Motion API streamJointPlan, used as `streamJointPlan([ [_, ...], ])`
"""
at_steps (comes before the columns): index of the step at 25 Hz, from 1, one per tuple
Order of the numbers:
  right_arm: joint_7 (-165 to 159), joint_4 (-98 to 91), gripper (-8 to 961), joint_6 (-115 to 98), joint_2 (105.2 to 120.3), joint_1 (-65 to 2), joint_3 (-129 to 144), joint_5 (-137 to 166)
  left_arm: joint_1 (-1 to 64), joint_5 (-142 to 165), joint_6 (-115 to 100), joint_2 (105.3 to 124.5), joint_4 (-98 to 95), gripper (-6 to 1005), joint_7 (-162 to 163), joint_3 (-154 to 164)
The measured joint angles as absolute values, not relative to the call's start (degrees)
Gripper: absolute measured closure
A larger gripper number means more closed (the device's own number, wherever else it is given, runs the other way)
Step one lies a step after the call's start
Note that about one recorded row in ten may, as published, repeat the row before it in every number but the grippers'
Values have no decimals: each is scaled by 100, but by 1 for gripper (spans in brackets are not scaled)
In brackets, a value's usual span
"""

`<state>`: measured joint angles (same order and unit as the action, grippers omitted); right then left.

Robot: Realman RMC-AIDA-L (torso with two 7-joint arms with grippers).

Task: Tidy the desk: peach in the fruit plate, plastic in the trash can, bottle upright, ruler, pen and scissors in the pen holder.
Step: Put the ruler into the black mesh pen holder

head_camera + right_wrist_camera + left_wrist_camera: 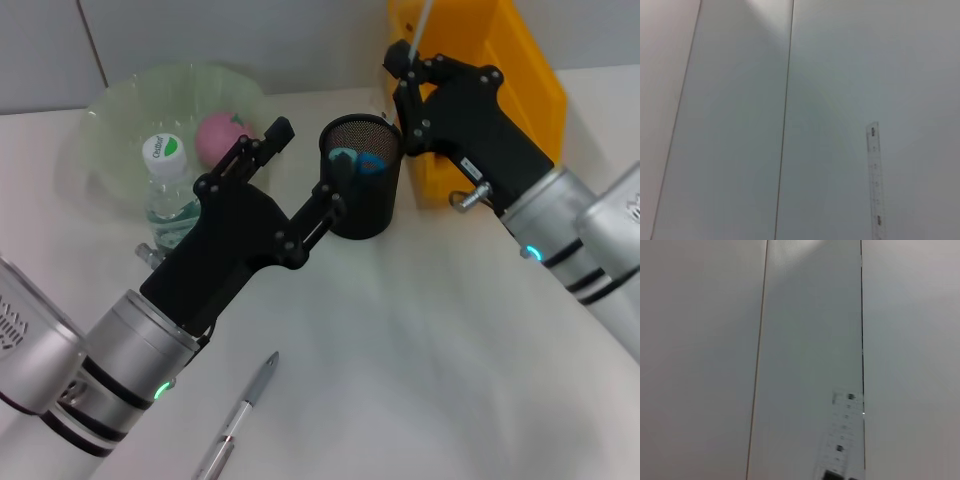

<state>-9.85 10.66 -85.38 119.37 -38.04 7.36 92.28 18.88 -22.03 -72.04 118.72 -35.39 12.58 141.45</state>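
The ruler (pixel 421 22) stands nearly upright in the right pincer (pixel 404 62), its clear strip poking up toward twelve o'clock in front of the trash can (pixel 520 70). The same ruler shows against the wall in the right wrist view (pixel 874 180), long axis up and down. The right pincer is pinched closed on its lower end.

The pen holder (pixel 362 175) sits just at seven o'clock from that pincer, close by and lower, mouth facing up, with the scissors (pixel 357 160) already inside (blue handles showing). So the ruler's long axis is roughly lined up for a drop; I judge it needs shifting toward seven o'clock over the cup's mouth, then lowering.

The left pincer (pixel 305 165) is spread wide at the holder's nine o'clock side, one finger overlapping the holder in the view but well above it, gripping nothing; it hangs in the air.

The pen (pixel 240 418) lies on the surface (pixel 420 350) at six o'clock, well apart. The bottle (pixel 167 190) stands upright by the fruit plate (pixel 110 120), which holds the peach (pixel 220 135)
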Motion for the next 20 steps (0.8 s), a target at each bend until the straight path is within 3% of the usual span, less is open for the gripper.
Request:
streamJointPlan([
  [20, -1832, 704, 887, -6558, 11966, -4500, 798, 9257, 1871, -1712, -7154, 11857, -3205, 339, 1804, 14085],
])
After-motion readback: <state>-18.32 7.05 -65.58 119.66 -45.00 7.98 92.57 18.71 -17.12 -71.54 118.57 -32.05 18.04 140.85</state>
